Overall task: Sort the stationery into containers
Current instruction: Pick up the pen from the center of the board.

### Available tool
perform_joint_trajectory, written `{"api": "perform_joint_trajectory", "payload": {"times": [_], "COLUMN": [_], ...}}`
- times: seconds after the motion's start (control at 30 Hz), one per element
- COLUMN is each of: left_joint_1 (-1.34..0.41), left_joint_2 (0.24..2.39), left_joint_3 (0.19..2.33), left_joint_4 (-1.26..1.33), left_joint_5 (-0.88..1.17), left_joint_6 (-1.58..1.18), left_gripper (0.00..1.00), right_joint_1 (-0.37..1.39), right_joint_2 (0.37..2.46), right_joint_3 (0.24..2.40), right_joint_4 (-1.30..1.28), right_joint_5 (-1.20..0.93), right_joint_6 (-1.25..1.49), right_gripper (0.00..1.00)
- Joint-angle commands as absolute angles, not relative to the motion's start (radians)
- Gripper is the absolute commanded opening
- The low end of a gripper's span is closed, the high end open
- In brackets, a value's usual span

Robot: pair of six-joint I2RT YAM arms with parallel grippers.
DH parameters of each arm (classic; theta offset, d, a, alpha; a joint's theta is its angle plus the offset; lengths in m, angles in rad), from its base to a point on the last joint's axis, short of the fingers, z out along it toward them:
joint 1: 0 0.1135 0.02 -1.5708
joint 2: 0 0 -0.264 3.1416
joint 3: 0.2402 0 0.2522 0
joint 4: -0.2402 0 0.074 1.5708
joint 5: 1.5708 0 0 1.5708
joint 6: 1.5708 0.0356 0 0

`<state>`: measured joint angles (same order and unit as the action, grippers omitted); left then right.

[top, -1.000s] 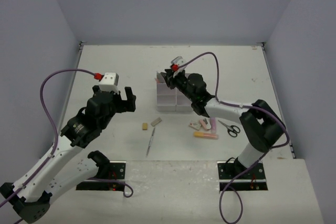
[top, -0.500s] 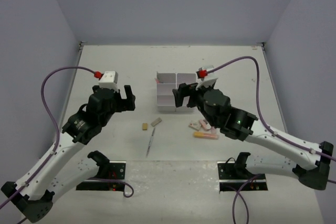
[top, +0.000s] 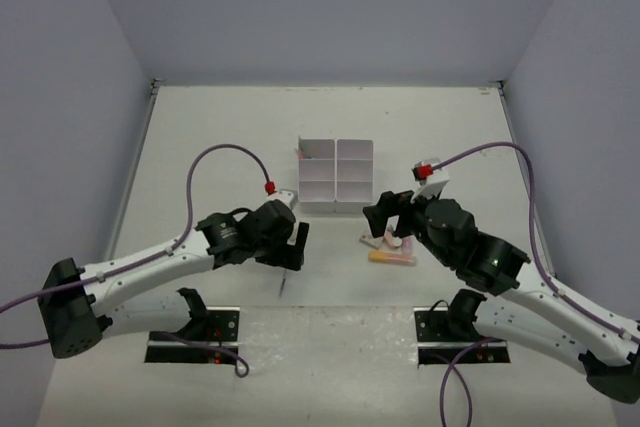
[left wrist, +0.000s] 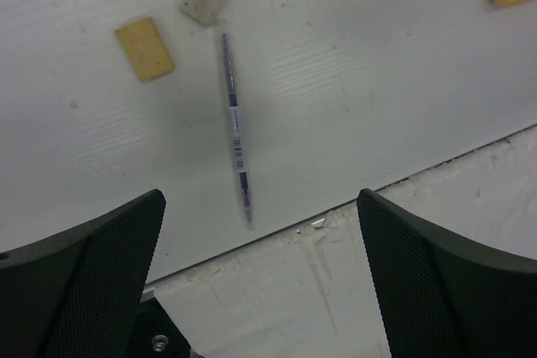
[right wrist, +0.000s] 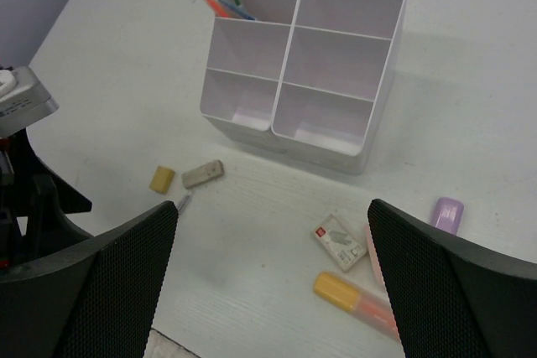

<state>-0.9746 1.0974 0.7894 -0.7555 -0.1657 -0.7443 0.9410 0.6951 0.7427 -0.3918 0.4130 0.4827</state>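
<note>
Top view: left end effector (top: 292, 247) spread, empty, over the tabletop (top: 220, 147) near the organizer (top: 335, 206). Left wrist: the pen (left wrist: 234, 127) lies between its jaws, perhaps off-centre; centre on the barrel, descend straight. Right wrist: right end effector (right wrist: 273, 207) spread, empty.

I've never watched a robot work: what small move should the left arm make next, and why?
Probably lower the left gripper straight onto the thin pen and close: its jaws stand open over that pen, which lies loose on the table, not yet in the white organizer.
</note>
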Motion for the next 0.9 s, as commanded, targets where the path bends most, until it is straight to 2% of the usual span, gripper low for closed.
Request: {"api": "perform_joint_trajectory", "payload": {"times": [0.0, 0.07, 0.2, 0.27, 0.37, 0.47, 0.73, 0.77, 0.87], "left_joint_1": [-1.051, -1.079, -1.080, -1.080, -1.080, -1.080, -1.078, -1.078, -1.078], "left_joint_2": [1.193, 1.266, 1.365, 1.427, 1.502, 1.528, 1.550, 1.551, 1.549], "left_joint_3": [0.799, 0.785, 0.798, 0.810, 0.828, 0.834, 0.839, 0.839, 0.836], "left_joint_4": [-0.773, -0.732, -0.665, -0.636, -0.626, -0.619, -0.640, -0.640, -0.644], "left_joint_5": [-0.271, -0.275, -0.245, -0.244, -0.255, -0.262, -0.279, -0.278, -0.264], "left_joint_6": [-0.884, -0.899, -0.857, -0.823, -0.805, -0.800, -0.765, -0.762, -0.762], "left_gripper": [0.95, 0.87, 0.78, 0.68, 0.60, 0.59, 0.44, 0.40, 0.15], "right_joint_1": [0.931, 0.920, 0.889, 0.885, 0.884, 0.885, 0.884, 0.884, 0.884], "right_joint_2": [0.689, 0.669, 0.631, 0.624, 0.631, 0.660, 0.688, 0.686, 0.680], "right_joint_3": [0.718, 0.699, 0.673, 0.655, 0.645, 0.646, 0.650, 0.649, 0.644], "right_joint_4": [-0.405, -0.403, -0.388, -0.373, -0.351, -0.347, -0.331, -0.330, -0.327], "right_joint_5": [0.402, 0.409, 0.404, 0.388, 0.363, 0.355, 0.354, 0.353, 0.357], "right_joint_6": [0.500, 0.491, 0.476, 0.470, 0.462, 0.457, 0.446, 0.446, 0.442], "right_gripper": [0.98, 0.98, 0.97, 0.96, 0.95, 0.94, 0.93, 0.93, 0.93]}}
